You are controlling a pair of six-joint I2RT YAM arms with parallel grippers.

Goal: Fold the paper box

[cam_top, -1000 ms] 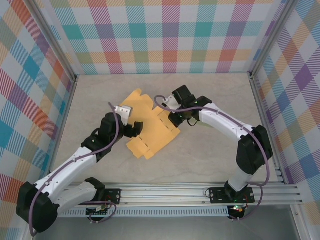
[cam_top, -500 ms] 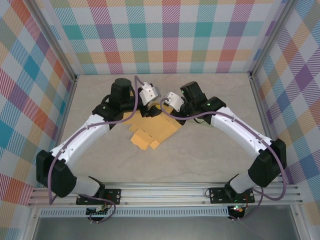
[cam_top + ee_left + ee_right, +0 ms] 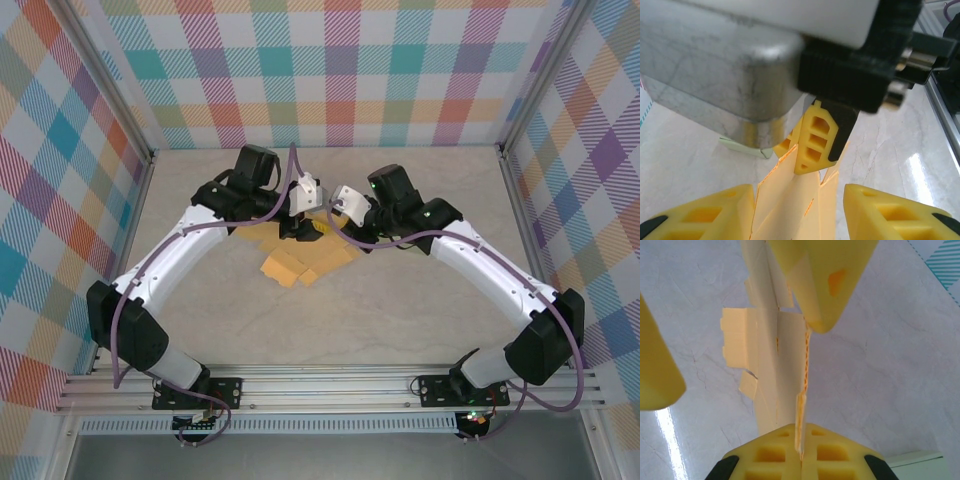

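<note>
The paper box (image 3: 300, 262) is a yellow-orange die-cut sheet, partly folded and raised at its far end, with its near flaps on the table. My right gripper (image 3: 342, 226) is shut on the sheet's upper edge; in the right wrist view its pads (image 3: 801, 432) pinch the thin edge of the paper box (image 3: 782, 365). My left gripper (image 3: 299, 225) is open and straddles the raised sheet from the other side. In the left wrist view the paper box (image 3: 790, 200) stands between the left gripper (image 3: 797, 215) fingers, and the right gripper's finger (image 3: 817, 132) faces it.
A small pale green carton (image 3: 742, 146) lies on the marble tabletop behind the grippers, under the right arm. Checked walls close the table on three sides. An aluminium rail (image 3: 330, 385) runs along the near edge.
The left arm swung from the near left up over the far end of the sheet and closed in on the right gripper. The sheet went from flat to gathered and raised.
</note>
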